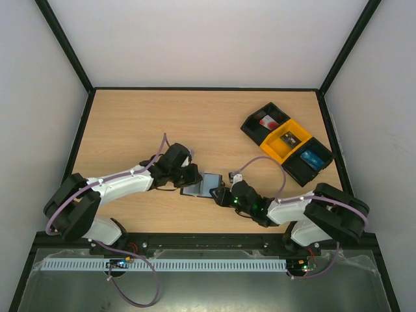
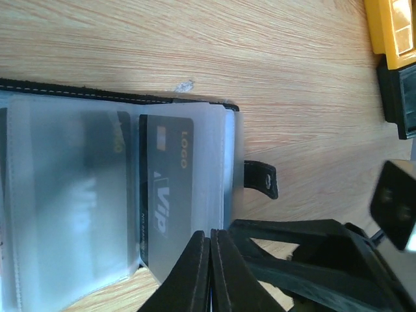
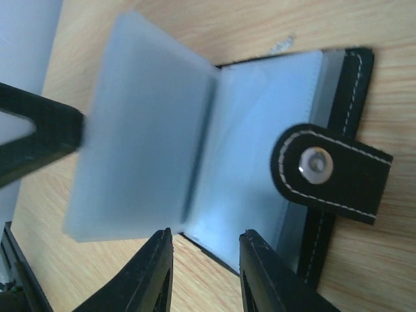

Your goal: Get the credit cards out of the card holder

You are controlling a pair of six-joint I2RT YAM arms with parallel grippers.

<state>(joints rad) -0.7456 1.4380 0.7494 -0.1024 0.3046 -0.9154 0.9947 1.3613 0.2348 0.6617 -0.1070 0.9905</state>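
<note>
table (image 1: 130, 123), card holder (image 1: 205, 184) holding dark card (image 2: 166, 188), left jaws pinch its sleeve (image 3: 149, 130); right jaws half-open

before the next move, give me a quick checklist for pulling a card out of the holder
1. Card holder lying open on the table, snap strap undone: ok.
2. Card to pull found: a dark card sits inside a clear sleeve: ok.
3. Left hand shut at that sleeve's edge: ok.
4. Left hand pinching the card itself, not only plastic: cannot tell.
5. Right hand pinning the holder down: not ok. Its fingers stand apart on either side of the holder's edge.
</note>
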